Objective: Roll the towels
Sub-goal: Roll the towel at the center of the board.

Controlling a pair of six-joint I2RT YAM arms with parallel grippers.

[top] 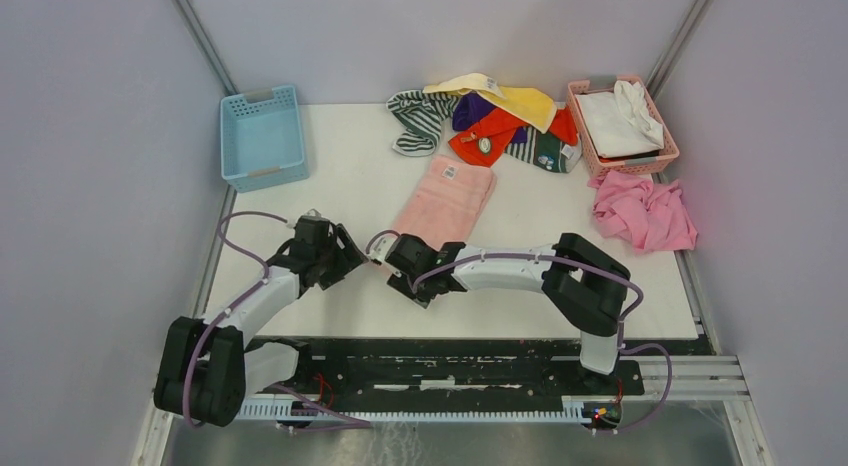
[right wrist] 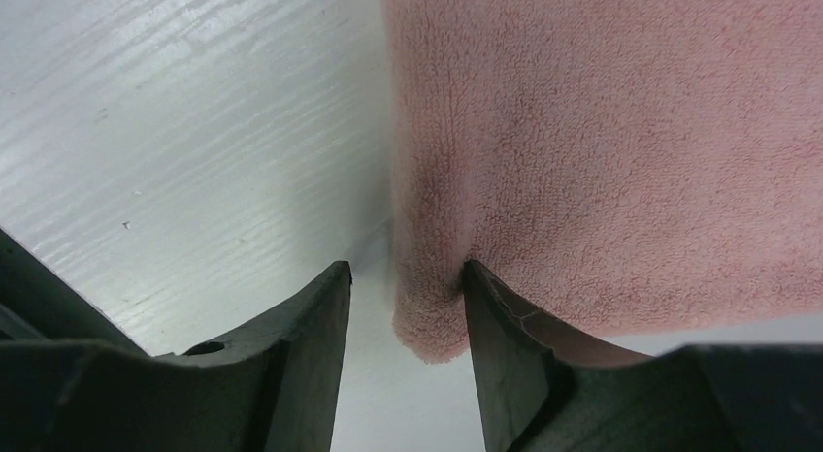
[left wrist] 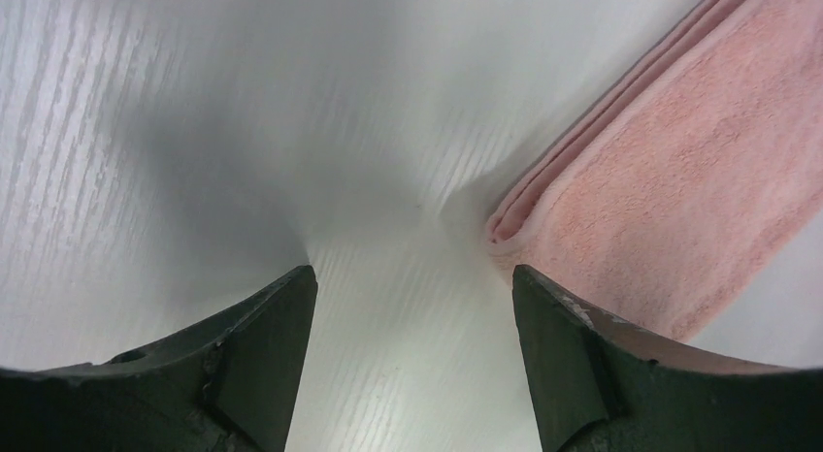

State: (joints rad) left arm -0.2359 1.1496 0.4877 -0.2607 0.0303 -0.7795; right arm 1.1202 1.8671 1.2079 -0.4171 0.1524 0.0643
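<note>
White table, one folded pink towel, two baskets, left gripper apart, right gripper apart astride its corner

The folded light pink towel is thick terry cloth, soft and matt, its fuzzy looped pile plain in both wrist views, and it lies on a white surface with a smooth, faintly glossy finish marked by fine wood-like grain. The black fingers of the left hand and those of the right hand look like hard matt plastic, scuffed pale at the edges, while the light blue basket and the pink basket are moulded lattice plastic.
</note>
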